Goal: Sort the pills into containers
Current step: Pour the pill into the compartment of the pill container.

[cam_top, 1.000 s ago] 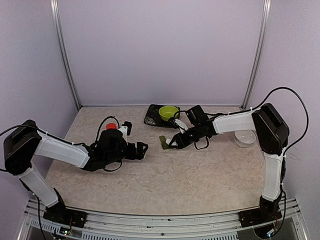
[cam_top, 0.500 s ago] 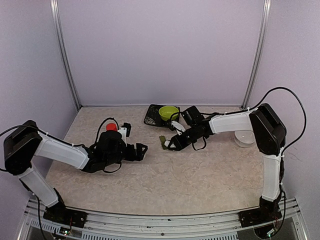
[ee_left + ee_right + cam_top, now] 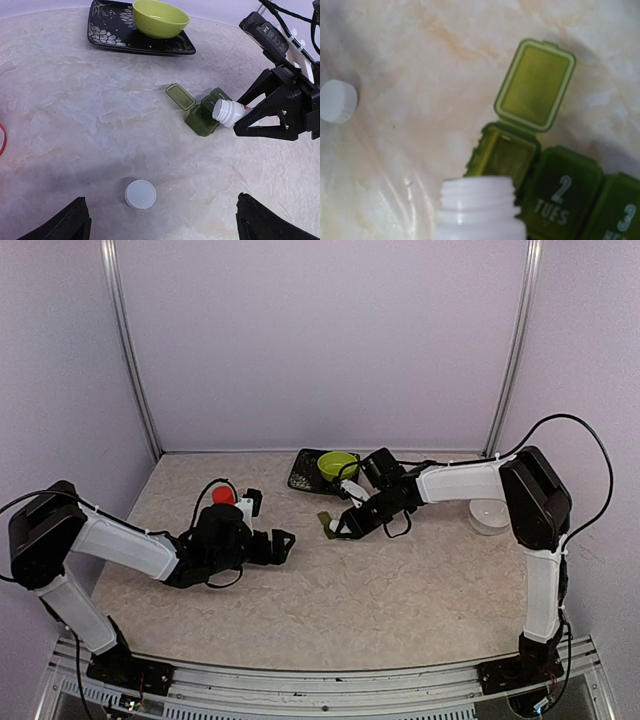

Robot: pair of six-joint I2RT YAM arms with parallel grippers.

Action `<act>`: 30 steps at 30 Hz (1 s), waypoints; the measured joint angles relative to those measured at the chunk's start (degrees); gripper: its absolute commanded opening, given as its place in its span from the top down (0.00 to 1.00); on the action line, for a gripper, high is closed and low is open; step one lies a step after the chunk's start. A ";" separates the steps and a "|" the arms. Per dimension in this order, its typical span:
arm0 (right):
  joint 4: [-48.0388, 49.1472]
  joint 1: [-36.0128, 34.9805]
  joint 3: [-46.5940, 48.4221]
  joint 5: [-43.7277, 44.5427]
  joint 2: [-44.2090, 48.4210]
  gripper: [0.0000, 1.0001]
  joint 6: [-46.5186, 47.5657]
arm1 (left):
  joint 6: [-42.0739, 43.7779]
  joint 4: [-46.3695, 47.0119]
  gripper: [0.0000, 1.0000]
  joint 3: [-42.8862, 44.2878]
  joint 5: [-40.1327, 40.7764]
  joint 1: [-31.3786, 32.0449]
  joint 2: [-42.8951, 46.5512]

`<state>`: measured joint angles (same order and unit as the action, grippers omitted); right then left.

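The containers [image 3: 201, 121] are a row of dark green boxes [image 3: 326, 523]. The end box [image 3: 506, 156] has its lid [image 3: 535, 85] swung open, and the box marked "2 TUES" [image 3: 565, 192] beside it is closed. My right gripper [image 3: 239, 116] is shut on a white uncapped bottle [image 3: 477, 210], tilted with its mouth right at the open box. The bottle's white cap [image 3: 140, 194] lies on the table between the fingers of my left gripper [image 3: 165, 220], which is wide open and touches nothing. No pills show.
A black patterned tray [image 3: 105, 35] at the back carries a lime green bowl [image 3: 337, 464]. A red object [image 3: 222, 494] sits behind my left arm. A pale round tub [image 3: 490, 516] stands at the right.
My right gripper has carried the bottle slightly left, closer to the open box. The left arm has hardly moved.
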<state>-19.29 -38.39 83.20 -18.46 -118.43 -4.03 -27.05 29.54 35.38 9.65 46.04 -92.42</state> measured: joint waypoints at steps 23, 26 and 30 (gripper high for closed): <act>-9.22 -0.87 6.84 3.23 -3.32 1.00 1.55 | -0.17 0.90 0.01 -0.02 -0.28 0.00 -0.39; -9.97 -0.90 7.26 3.58 -3.56 1.00 1.62 | -0.17 0.90 0.01 -0.02 -0.33 0.00 -0.59; -11.04 -1.01 8.20 4.13 -3.67 1.00 1.60 | -0.17 0.90 0.01 -0.02 -0.39 0.00 -0.70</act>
<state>-30.33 -39.40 91.39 -14.33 -122.10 -2.44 -27.22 30.44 35.35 9.26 46.04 -93.12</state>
